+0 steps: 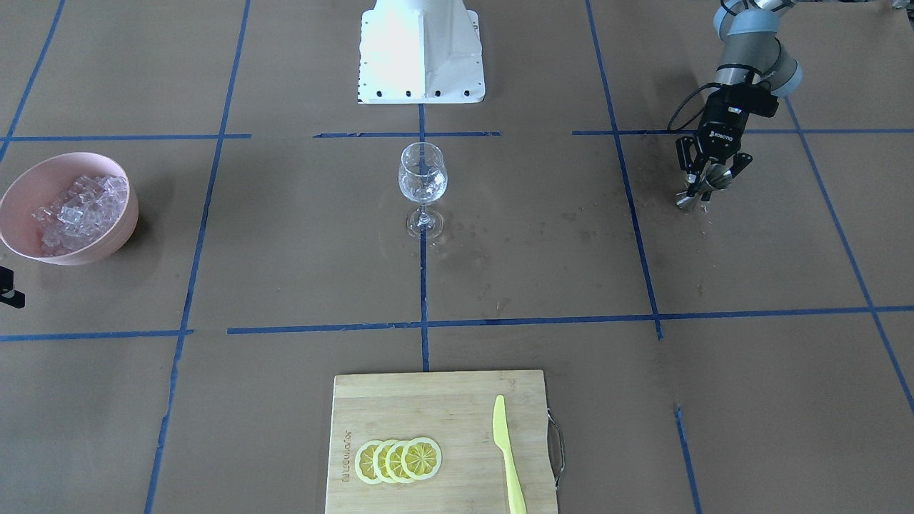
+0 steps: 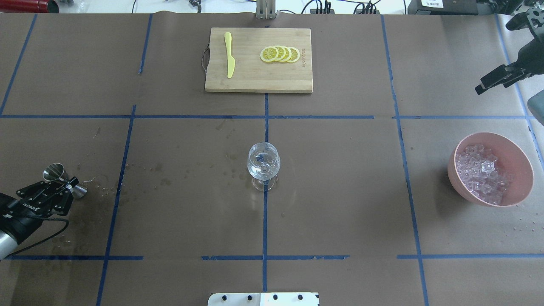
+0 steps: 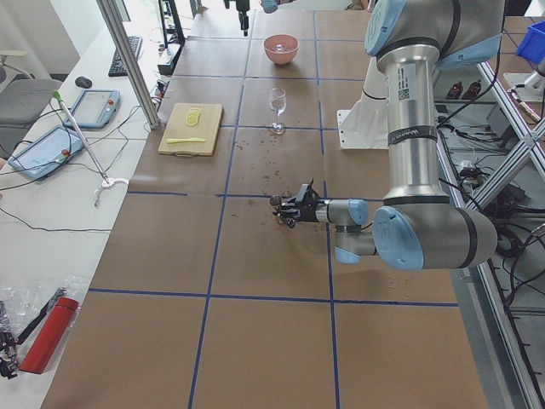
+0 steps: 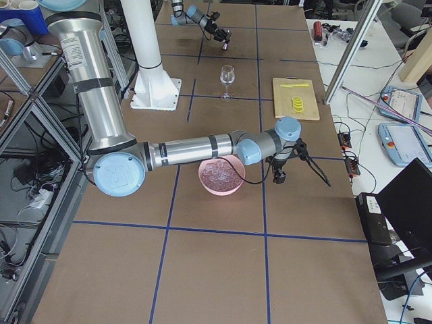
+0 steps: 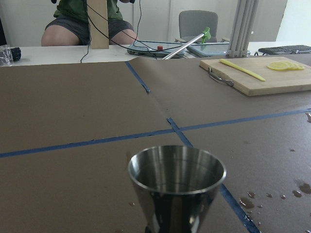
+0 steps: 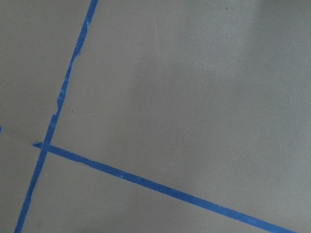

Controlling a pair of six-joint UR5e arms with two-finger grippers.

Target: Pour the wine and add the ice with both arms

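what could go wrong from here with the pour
1. The left hand is setting down the metal jigger far from the wine glass; letting go could tip it over onto the already stained paper.
2. The glass stands on a thin stem, so a nudge from a hand could tip it.

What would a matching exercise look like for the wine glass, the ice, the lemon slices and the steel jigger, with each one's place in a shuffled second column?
Things:
1. wine glass
2. ice
3. lemon slices
4. steel jigger

Places:
A. on the cutting board
B. held in the left tool
C. standing on the central blue tape line
D. in the pink bowl

Pairs: 1-C, 2-D, 3-A, 4-B.
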